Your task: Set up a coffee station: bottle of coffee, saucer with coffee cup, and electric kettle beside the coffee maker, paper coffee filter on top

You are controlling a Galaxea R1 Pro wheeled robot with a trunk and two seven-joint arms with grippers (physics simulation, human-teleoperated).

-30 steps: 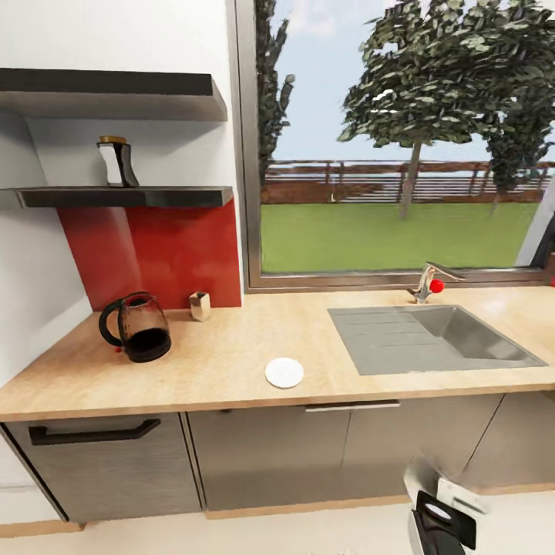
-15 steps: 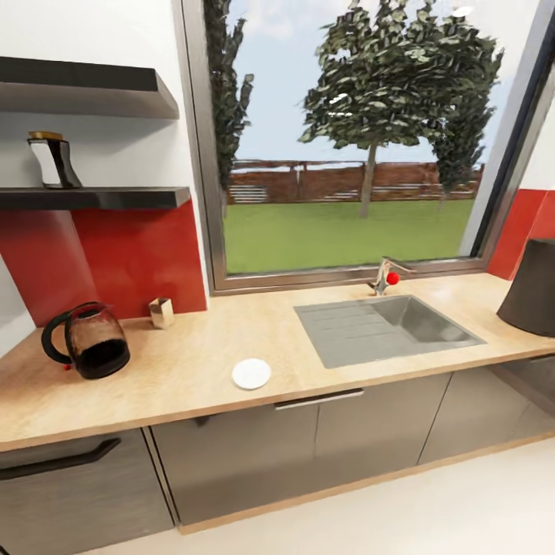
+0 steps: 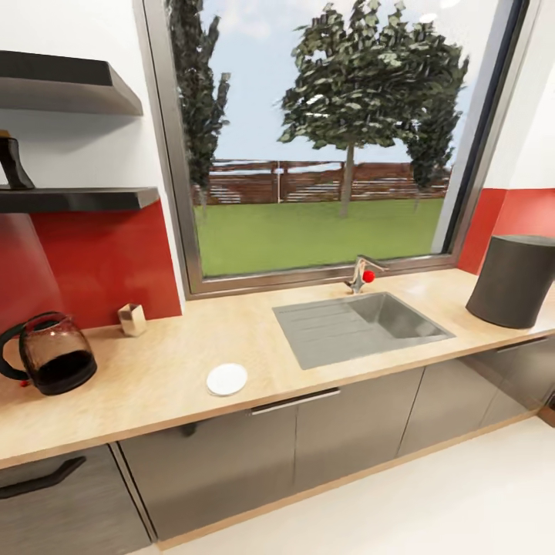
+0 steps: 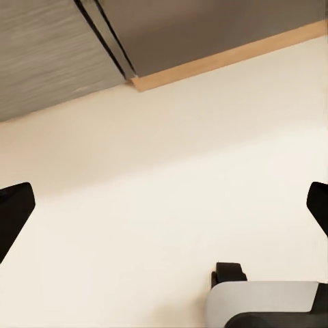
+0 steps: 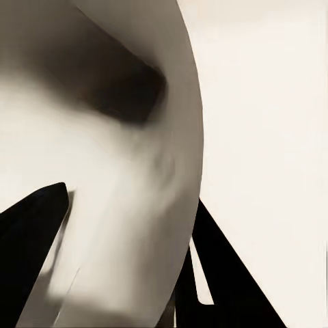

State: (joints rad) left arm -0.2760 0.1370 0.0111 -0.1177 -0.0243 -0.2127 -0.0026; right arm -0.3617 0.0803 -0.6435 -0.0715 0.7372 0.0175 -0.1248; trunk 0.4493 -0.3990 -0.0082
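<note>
A long light-wood kitchen countertop [image 3: 177, 378] ran across the head view, over grey cabinet fronts [image 3: 231, 455] and under a wide window [image 3: 324, 146] that looked out on trees and a lawn; a grey rectangular sink [image 3: 358, 327] was sunk into it, with a metal tap carrying a red knob [image 3: 362, 275] behind; at the right end stood a dark grey tapered cylinder, likely the coffee maker [image 3: 510, 281], cut off by the frame edge; at the left end sat a glass electric kettle with a black handle [image 3: 48, 358], also partly cut off; a black wall shelf [image 3: 73, 200] held the dark bottle of coffee [image 3: 11, 160], mostly out of frame; a small round white saucer [image 3: 227, 379] lay near the counter's front edge; a small beige object [image 3: 132, 318], too small to identify, stood against the red backsplash; no writing was legible.

The left wrist view showed pale floor and a cabinet base; the left gripper [image 4: 164, 208] had its dark fingertips spread wide, holding nothing. In the right wrist view a blurred pale curved surface covered most of the picture; whether the right gripper [image 5: 137, 266] was released or clenched could not be told.
</note>
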